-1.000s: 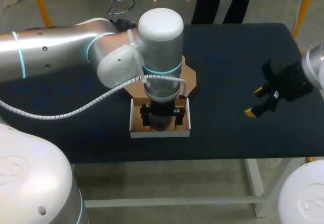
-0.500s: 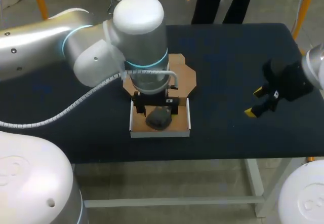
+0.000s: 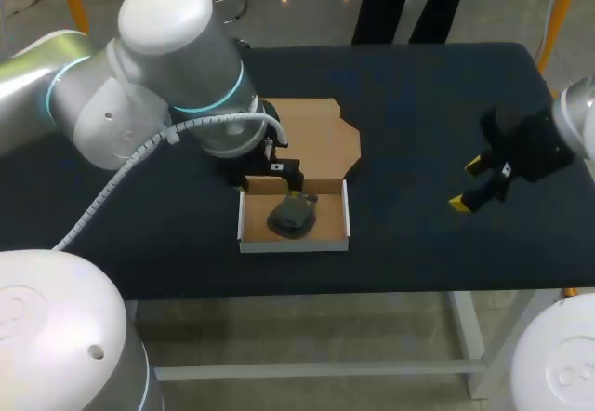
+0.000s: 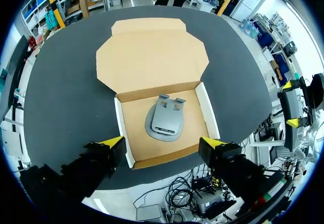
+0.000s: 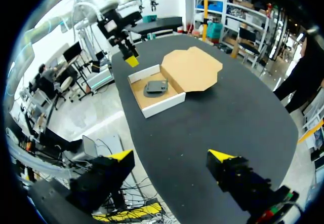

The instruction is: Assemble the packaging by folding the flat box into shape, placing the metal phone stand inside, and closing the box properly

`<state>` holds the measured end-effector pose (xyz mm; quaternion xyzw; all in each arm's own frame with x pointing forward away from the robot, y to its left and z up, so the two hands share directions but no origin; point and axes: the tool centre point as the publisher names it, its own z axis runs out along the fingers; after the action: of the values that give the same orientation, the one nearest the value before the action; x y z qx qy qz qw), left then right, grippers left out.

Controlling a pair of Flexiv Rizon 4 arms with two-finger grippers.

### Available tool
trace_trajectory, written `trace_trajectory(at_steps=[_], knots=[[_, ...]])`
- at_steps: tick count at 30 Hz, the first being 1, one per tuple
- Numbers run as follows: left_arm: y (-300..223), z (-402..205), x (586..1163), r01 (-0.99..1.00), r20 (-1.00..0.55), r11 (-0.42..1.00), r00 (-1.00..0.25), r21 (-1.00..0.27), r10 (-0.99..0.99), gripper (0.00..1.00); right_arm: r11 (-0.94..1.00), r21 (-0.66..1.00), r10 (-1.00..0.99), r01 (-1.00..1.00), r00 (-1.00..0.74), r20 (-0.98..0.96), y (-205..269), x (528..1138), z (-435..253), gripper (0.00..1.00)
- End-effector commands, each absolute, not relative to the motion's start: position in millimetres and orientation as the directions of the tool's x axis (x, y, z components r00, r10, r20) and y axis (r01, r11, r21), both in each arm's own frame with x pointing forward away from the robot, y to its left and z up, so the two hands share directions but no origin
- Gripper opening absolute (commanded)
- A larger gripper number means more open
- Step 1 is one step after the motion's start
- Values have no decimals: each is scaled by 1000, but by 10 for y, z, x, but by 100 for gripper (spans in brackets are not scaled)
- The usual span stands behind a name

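Left gripper (image 4: 163, 143): fingers spread wide with nothing between them; it hangs above the box and touches nothing.
Box (image 4: 208, 113): below and just ahead of the left gripper, folded into an open tray with its white side walls standing upright.
Lid (image 4: 152, 59): brown cardboard flap hinged to the tray's wall farthest ahead of the left gripper, lying open and flat on the table beyond it.
Metal phone stand (image 4: 165, 123): grey, lying inside the tray near its middle, ahead of the left fingertips and apart from them; it seems to be folded flat, though the view is too coarse to be sure.
Right gripper (image 5: 170, 156): fingers wide apart and empty, held over bare table.
Box from the right gripper: well ahead of it and far out of reach of its fingers, open side up, with the stand visible inside.
Table (image 4: 66, 92): dark surface under both grippers, carrying the tray and its lid.
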<state>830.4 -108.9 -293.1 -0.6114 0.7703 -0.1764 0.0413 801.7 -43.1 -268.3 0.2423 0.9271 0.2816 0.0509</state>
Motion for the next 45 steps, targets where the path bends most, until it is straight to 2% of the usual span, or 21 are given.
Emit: trace_trajectory(at_steps=[1, 19, 27, 43, 45], knots=[[-948, -2921, 8284, -915, 215, 204, -290, -348, -933, 100, 747, 508, 460, 430, -885, 72, -355, 8168, -2598, 100], [-587, -2848, 8614, -847, 300, 331, -471, -416, -829, 100, 821, 373, 413, 433, -900, 136, -171, 8582, -2286, 100], [-554, -2825, 8834, -819, 322, 350, -517, -454, -793, 100, 838, 360, 390, 409, -912, 128, -122, 8729, -2167, 100], [-554, -2825, 8834, -819, 322, 350, -517, -454, -793, 100, 887, 269, 358, 375, -927, 110, 9, 8924, -2044, 100], [-492, -2869, 8865, -806, 387, 346, -549, -480, -741, 100, 894, 261, 351, 365, -931, 103, 47, 8954, -2030, 100]])
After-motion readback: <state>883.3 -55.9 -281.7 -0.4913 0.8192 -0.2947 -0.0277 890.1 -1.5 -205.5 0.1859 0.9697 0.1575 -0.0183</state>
